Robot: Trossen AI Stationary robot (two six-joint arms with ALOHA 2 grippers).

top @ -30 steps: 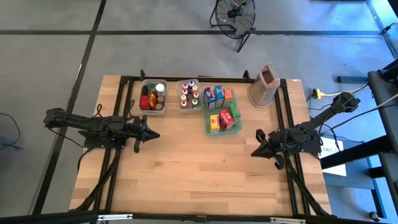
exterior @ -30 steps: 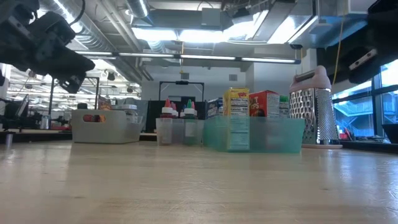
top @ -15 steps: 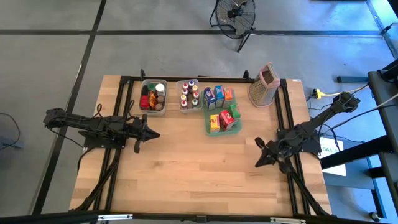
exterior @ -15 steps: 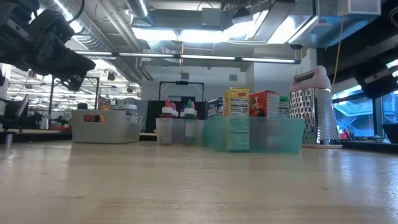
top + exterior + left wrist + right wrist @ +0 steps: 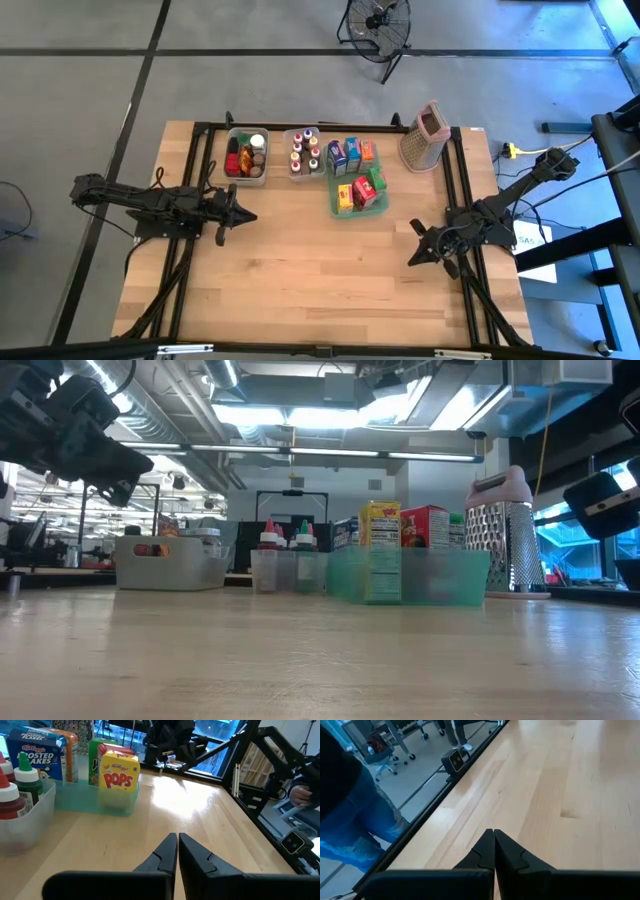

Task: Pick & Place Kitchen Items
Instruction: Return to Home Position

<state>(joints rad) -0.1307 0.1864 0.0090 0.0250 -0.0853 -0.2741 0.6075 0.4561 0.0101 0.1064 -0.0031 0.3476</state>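
Observation:
The kitchen items stand at the table's far middle. Spice jars and small bottles fill a greyish bin [image 5: 246,155], small squeeze bottles with coloured caps fill a second bin [image 5: 304,153], and little cartons stand in a green tray [image 5: 357,180]. In the left wrist view a yellow carton [image 5: 119,776] stands at the tray's corner. My left gripper [image 5: 250,216] hovers shut over the table's left half, pointing toward the right edge; its shut fingers [image 5: 177,842] hold nothing. My right gripper [image 5: 412,260] hangs shut near the right edge, pointing left and slightly down, its fingers [image 5: 493,836] over bare wood.
A tall pinkish-grey box grater [image 5: 424,135] stands at the far right corner. Black frame rails [image 5: 462,190] run along both table sides. A person in blue jeans [image 5: 350,820] stands beyond the near edge. Bare wood [image 5: 320,270] spreads over the near half.
My right gripper has tipped downward and swung its tip toward the table's near edge, sinking a little; in the low view it has dropped lower at the right. It has stayed shut.

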